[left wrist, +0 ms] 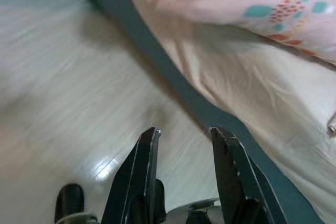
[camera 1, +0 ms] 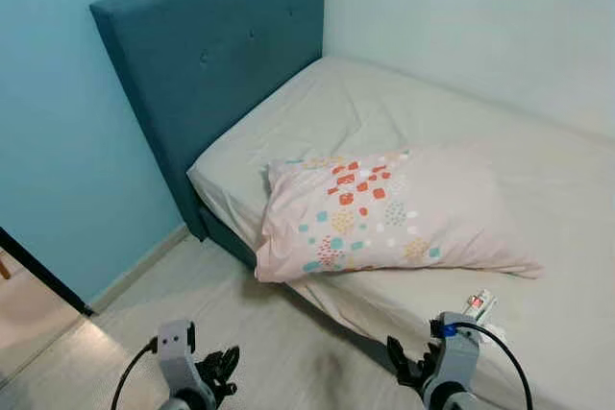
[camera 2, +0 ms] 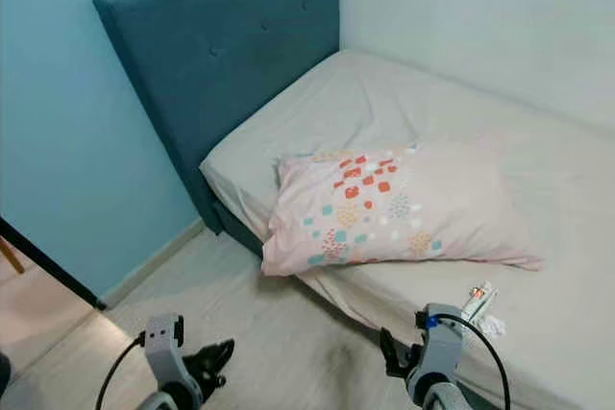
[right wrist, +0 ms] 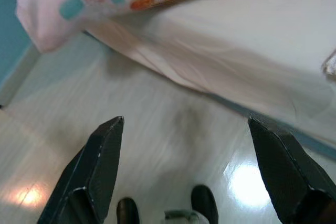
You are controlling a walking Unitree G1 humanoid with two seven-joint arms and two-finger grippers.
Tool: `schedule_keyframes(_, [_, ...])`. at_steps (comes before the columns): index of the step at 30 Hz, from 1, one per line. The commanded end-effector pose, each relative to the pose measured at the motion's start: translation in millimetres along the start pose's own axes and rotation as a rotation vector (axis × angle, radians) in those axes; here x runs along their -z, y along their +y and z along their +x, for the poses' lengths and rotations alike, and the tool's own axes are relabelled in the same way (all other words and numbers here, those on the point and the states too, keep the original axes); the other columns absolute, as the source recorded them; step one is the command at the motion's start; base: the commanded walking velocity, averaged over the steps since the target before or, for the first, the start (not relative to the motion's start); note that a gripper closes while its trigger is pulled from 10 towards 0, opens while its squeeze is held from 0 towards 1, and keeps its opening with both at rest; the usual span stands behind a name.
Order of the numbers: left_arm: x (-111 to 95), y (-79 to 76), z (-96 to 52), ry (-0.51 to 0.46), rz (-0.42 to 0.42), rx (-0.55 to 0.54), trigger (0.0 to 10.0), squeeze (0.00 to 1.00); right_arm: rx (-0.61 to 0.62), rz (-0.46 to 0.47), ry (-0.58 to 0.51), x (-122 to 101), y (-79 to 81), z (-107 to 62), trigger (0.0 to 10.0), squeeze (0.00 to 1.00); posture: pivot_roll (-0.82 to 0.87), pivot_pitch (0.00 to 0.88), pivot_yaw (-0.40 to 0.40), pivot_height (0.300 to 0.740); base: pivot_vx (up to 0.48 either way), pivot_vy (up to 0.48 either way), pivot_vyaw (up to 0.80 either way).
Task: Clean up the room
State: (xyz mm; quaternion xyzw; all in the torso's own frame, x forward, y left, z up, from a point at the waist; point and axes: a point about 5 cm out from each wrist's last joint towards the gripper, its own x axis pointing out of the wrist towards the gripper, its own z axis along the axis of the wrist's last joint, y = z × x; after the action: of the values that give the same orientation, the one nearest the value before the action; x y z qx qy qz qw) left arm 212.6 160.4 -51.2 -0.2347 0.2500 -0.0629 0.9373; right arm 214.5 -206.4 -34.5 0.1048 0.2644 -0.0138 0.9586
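I see a pale pink pillow with orange, teal and yellow patches [camera 1: 384, 213] lying askew on the bed with the cream fitted sheet [camera 1: 538, 170], its lower corner hanging over the near edge of the mattress. Near that same edge, a short gap from the pillow, a small white packet with red print [camera 1: 480, 302] lies on the sheet. The bed's teal upholstered headboard [camera 1: 207, 64] stands against the light blue wall [camera 1: 58, 141], and a white wall [camera 1: 480, 16] runs along the far side. Below me, over the pale wooden floor [camera 1: 259, 333], my left tool [left wrist: 181, 145] hangs low with its black fingers a narrow gap apart, and my right tool [right wrist: 186, 135] hangs just beside the bed's edge with its fingers spread wide, nothing between them.
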Motion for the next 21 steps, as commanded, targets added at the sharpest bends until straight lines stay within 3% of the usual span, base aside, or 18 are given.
schedule_keyframes(1, [5.5,5.0,-3.3,0.015,0.004,-0.041,10.0,0.0,0.02,0.001,0.019,8.5,-1.4,-1.0,10.0,0.0,-0.16,0.102,0.02,0.74,0.0,0.0,0.0])
schedule_keyframes(2, [5.8,5.4,-3.1,0.019,0.015,-0.047,10.0,0.0,0.023,-0.006,0.016,8.3,-1.1,0.2,9.4,0.0,-0.16,0.099,0.022,0.74,0.0,0.0,0.0])
schedule_keyframes(3, [5.8,5.4,-3.1,0.019,0.015,-0.047,10.0,0.0,0.023,-0.006,0.016,8.3,-1.1,0.2,9.4,0.0,-0.16,0.099,0.022,0.74,0.0,0.0,0.0])
schedule_keyframes(5, [4.1,5.8,-1.6,0.033,0.064,-0.054,10.0,0.0,0.032,-0.028,0.009,7.0,-0.5,2.3,7.9,0.0,-0.16,0.092,0.027,0.74,0.0,0.0,0.0])
schedule_keyframes(8, [3.3,5.9,-1.0,0.04,0.09,-0.058,10.0,0.0,0.035,-0.032,0.006,6.7,-0.4,2.9,7.4,0.0,-0.16,0.091,0.027,0.74,0.0,0.0,0.0])
schedule_keyframes(9, [2.6,5.8,-0.3,0.043,0.106,-0.061,10.0,0.0,0.042,-0.036,0.003,6.4,-0.6,3.6,6.7,0.0,-0.16,0.088,0.029,0.74,0.0,0.0,0.0])
schedule_keyframes(10, [2.1,5.9,0.4,0.045,0.116,-0.067,10.0,0.0,0.044,-0.038,-0.002,5.9,-0.6,4.4,4.7,0.0,-0.16,0.085,0.03,0.74,0.0,0.0,0.0])
schedule_keyframes(21, [1.6,6.5,1.8,0.044,0.13,-0.089,10.0,0.0,0.047,-0.062,-0.012,5.5,0.5,8.0,3.6,0.0,-0.16,0.085,0.036,0.74,0.0,0.0,0.0])
